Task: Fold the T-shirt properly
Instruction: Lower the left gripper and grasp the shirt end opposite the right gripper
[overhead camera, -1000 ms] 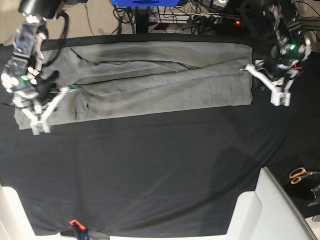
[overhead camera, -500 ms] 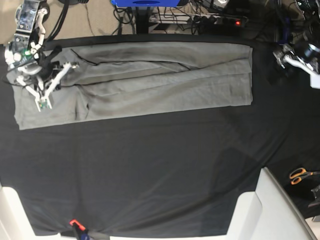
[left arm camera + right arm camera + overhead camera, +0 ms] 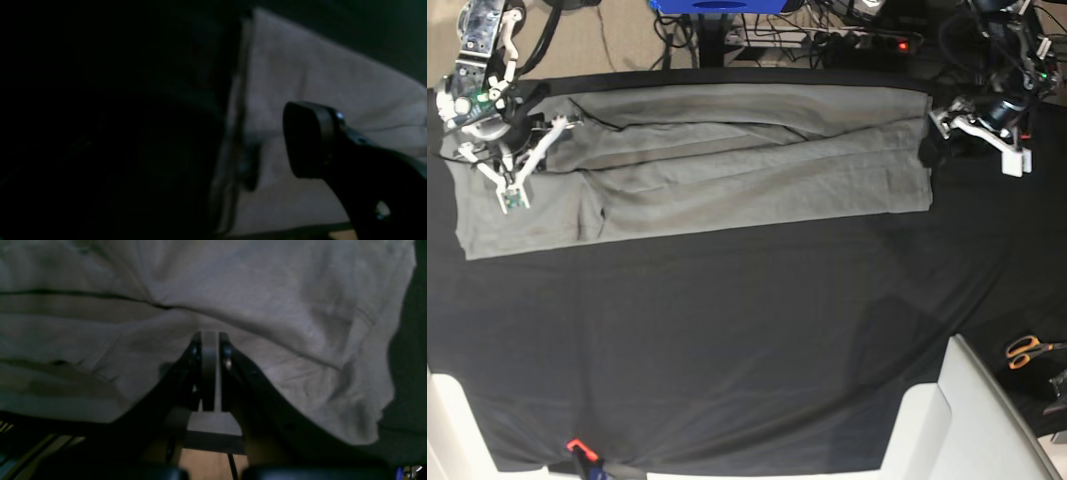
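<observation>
At the upper left of the base view, the right gripper point(image 3: 515, 178) is hovering over the sleeve end of the plain medium-grey cotton T-shirt point(image 3: 727, 160). It has moved level from the lower left corner of the cloth, where it was a second ago, to a spot nearer the far edge. In the right wrist view its jaws are pressed together with nothing between them.

The T-shirt is lying as a long, folded band across the upper part of the large black table cloth point(image 3: 727, 340), looking unmoved from a second ago.

At the upper right, the left gripper point(image 3: 982, 140) is sitting just off the shirt's right edge, jaws now spread wide after being closed a moment earlier. It is holding nothing.

Both ends seem released, so the lengthwise fold is probably set, and a crosswise fold likely remains.
</observation>
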